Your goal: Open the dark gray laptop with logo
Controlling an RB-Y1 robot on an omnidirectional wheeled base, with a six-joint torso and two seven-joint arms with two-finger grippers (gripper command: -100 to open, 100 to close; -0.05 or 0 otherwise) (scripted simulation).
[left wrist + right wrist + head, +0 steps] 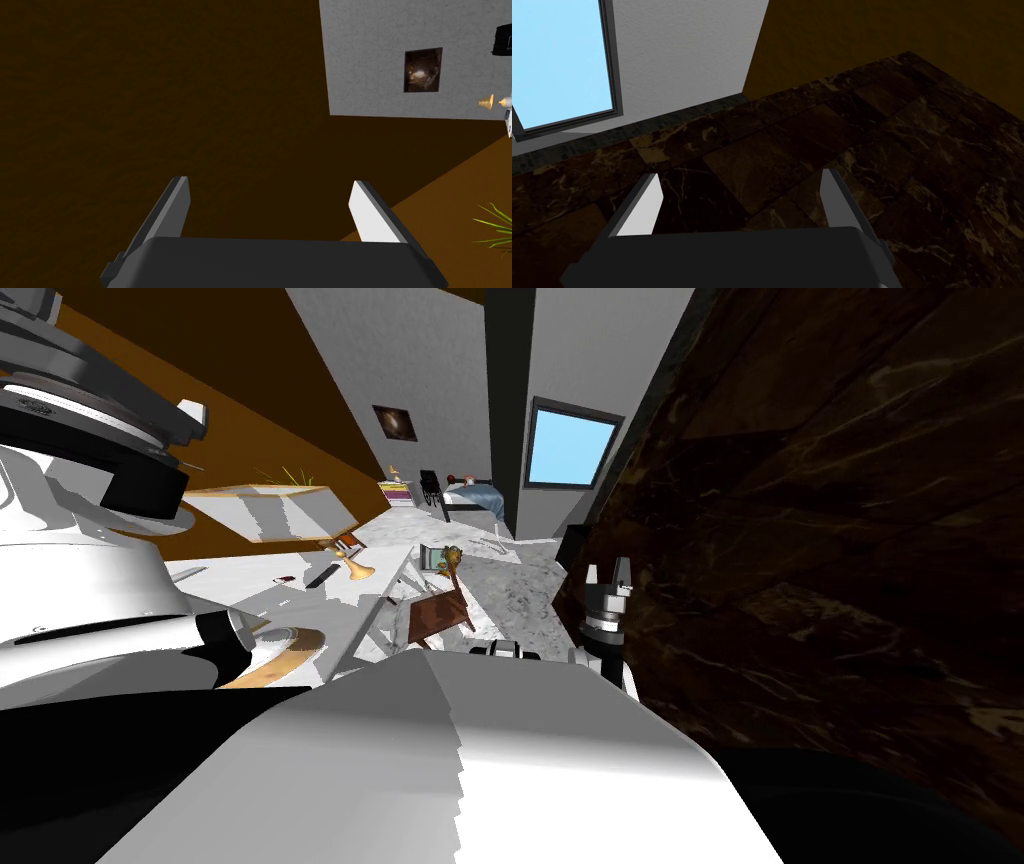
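Head view: our right gripper [606,571] is low in the middle, fingers spread wide with nothing between them. It's just beside the dark marbled wall [820,538] at its 3 o'clock. Out at its 9 o'clock there's a white table [240,588] with a small flat dark thing [320,576] lying on it, next to a little gold ornament [352,567]. That could be the laptop, shut, but honestly we can't tell from here. A brown wooden chair [437,615] stands on the pale marble floor [520,578] between the table and the gripper. Our left arm is raised way over at 9 to 10 o'clock, and the left gripper [268,181] has its fingers apart too, holding nothing.
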